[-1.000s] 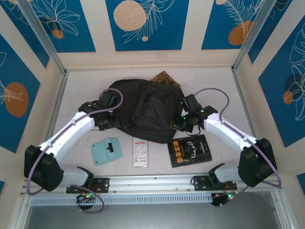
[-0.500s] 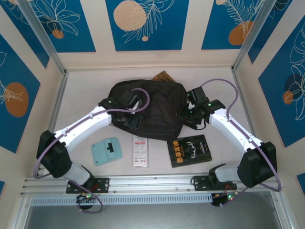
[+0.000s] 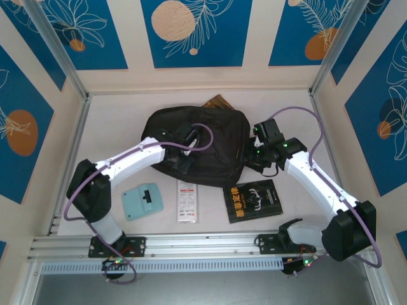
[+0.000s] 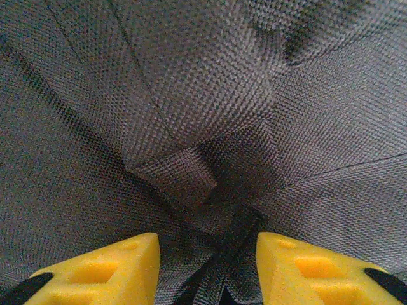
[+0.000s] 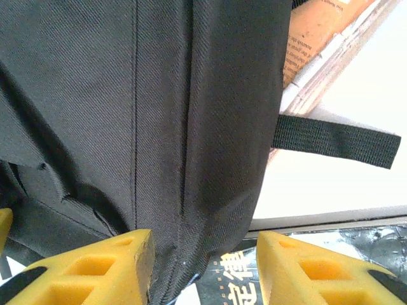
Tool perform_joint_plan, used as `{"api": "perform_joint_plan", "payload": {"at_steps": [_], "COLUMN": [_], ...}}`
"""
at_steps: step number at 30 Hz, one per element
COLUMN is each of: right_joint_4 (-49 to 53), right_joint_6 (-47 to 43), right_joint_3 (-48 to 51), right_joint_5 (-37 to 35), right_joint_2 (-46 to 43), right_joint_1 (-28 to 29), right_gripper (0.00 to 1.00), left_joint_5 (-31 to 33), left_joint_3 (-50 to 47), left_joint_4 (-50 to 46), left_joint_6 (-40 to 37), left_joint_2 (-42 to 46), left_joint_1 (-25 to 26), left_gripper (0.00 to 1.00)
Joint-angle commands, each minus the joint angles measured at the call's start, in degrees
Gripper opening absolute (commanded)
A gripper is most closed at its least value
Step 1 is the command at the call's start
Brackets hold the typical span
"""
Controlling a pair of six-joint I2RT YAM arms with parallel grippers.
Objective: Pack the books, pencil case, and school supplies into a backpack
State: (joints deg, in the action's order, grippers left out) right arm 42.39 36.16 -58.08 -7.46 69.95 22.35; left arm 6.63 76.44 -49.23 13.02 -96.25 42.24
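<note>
On the desk [image 3: 108, 133], a teal piece [image 3: 142, 201] lies near the front left. The left pincer [image 4: 206, 257], spread, sits close over the black backpack [image 3: 216, 143] at mid-desk. A white packet [image 3: 187, 201] and a black book [image 3: 254, 200] lie in front of it. The right pincer [image 5: 203, 254], spread, straddles the backpack's right edge.

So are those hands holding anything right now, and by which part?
Nothing looks gripped yet. The left hand stands open over a webbing strap on the large black fabric backpack; the right hand stands open around its side edge.
</note>
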Motion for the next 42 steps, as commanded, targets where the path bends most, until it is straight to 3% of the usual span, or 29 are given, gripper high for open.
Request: {"api": "perform_joint_plan", "payload": {"at_steps": [1, 6, 11, 12, 19, 22, 25, 31, 34, 42], "right_joint_4": [-0.92, -0.93, -0.56, -0.4, 2.0, 3.85, 1.4, -4.44, -9.48, -11.55], "right_joint_6": [0.05, -0.06, -0.39, -0.37, 6.29, 18.3, 29.01, 46.73, 50.06, 50.34], "right_joint_3": [1.03, 1.31, 1.13, 1.05, 0.85, 1.86, 5.2, 11.3, 14.28, 14.94], "right_joint_5": [1.6, 1.4, 1.03, 0.96, 1.54, 1.19, 3.29, 5.0, 5.55, 0.79], "right_joint_2": [-2.12, -3.05, -4.05, -4.27, -7.8, -10.94, -14.64, -16.6, -15.8, -9.29], "right_joint_1": [-0.29, -0.5, -0.63, -0.57, -0.26, 0.73, 2.96, 9.33, 10.0, 10.35], "right_gripper": [0.46, 0.45, 0.44, 0.43, 0.44, 0.45, 0.55, 0.61, 0.7, 0.72], "left_joint_5": [2.32, 1.55, -1.58, -2.13, -4.91, -5.22, -7.33, -10.27, -9.85, -9.48], "left_joint_3": [0.64, -0.06, -0.74, -0.81, -0.33, -0.74, -2.72, -7.0, -8.58, -12.3], "left_joint_4": [-1.57, -1.05, -0.43, -0.09, 2.22, 4.41, 8.01, 13.57, 14.31, 16.19], "left_joint_6": [-0.54, -0.12, 0.59, 0.92, 4.87, 8.15, 12.15, 17.22, 17.44, 18.97], "left_joint_2": [-1.58, -2.95, -2.85, -2.24, 5.38, 9.66, 13.01, 16.54, 17.36, 19.28], "left_joint_1": [0.05, 0.08, 0.06, -0.02, -1.15, -1.47, -1.66, -1.65, -1.64, -1.65], "left_gripper": [0.38, 0.27, 0.01, 0.0, 0.0, 0.0, 0.0, 0.0, 0.0, 0.0]}}
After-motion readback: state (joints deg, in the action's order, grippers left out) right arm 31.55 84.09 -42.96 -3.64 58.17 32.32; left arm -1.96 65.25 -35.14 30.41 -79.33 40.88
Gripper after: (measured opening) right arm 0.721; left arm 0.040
